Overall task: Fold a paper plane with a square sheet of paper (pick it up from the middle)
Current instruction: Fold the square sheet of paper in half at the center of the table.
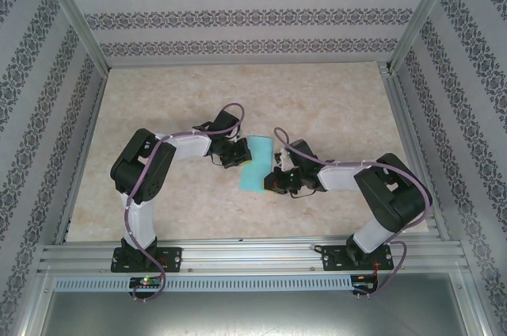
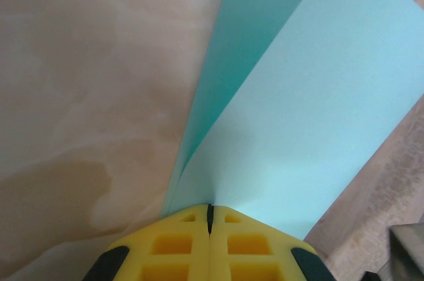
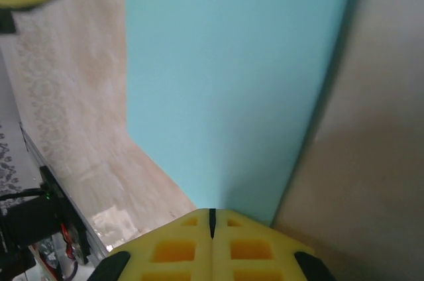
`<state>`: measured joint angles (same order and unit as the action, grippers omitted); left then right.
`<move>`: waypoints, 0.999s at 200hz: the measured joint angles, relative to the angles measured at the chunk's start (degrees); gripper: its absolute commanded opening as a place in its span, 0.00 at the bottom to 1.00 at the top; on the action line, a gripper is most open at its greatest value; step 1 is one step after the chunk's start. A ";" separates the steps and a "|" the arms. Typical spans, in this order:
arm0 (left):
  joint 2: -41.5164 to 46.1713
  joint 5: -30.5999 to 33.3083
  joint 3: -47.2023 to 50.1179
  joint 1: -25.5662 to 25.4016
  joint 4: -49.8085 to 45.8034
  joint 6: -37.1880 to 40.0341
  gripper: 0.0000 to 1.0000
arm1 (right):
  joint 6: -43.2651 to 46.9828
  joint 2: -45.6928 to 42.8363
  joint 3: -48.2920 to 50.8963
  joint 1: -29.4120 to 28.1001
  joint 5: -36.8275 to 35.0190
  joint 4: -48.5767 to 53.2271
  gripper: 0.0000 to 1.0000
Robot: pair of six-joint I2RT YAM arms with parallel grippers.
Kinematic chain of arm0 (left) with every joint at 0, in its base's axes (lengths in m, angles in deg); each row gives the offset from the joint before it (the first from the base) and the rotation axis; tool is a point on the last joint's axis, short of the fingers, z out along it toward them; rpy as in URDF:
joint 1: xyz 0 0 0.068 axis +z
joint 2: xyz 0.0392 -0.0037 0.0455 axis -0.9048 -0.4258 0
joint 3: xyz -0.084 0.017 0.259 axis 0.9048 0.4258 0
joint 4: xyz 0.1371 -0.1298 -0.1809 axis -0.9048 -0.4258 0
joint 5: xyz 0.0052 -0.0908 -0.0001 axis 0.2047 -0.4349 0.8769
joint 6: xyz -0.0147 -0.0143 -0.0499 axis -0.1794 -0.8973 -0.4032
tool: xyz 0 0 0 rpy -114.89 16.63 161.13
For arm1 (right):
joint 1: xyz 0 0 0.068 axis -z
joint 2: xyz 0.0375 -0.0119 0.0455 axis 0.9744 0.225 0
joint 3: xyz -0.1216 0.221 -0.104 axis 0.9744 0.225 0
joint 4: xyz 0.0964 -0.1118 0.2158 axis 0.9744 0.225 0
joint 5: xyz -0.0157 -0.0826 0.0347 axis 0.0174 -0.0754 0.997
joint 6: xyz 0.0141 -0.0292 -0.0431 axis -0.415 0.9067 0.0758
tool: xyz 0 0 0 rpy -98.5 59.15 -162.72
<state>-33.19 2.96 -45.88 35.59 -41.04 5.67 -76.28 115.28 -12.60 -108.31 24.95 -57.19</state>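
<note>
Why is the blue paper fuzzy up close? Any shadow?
Left wrist view: the thin turquoise-blue paper sheet looks soft and out of focus, its back layer darker. Right wrist view: a blurry shadow runs along its right edge. Top external view: even light, no glare.

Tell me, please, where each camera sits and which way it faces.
Top external: above and behind the robot, looking down at the table; left arm and right arm show whole.
Left wrist: on the left arm, looking along the left gripper, shut on the turquoise sheet.
Right wrist: on the right arm, looking along the right gripper, shut on the same sheet.
Shared: all three see the sheet.
</note>
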 measured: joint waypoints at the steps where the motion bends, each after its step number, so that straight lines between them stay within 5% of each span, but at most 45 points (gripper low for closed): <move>1: 0.00 0.00 0.00 0.00 0.00 0.00 0.00 | 0.00 -0.02 -0.11 0.11 0.00 0.04 0.06; 59: 0.00 -0.04 -0.02 0.00 0.00 0.00 0.00 | -0.20 4.22 -11.58 7.19 -0.39 -2.47 0.06; 123: 0.00 -0.02 0.00 0.00 0.00 0.24 0.00 | -0.02 13.97 -12.41 7.58 -1.03 -3.32 0.06; 200: 0.00 -0.02 0.00 0.00 -0.02 1.09 0.00 | -0.15 13.03 -12.41 7.98 0.07 -3.19 0.08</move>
<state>-33.19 2.94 -45.88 35.59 -41.06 6.76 -76.43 128.31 -25.01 -100.33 25.02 -60.38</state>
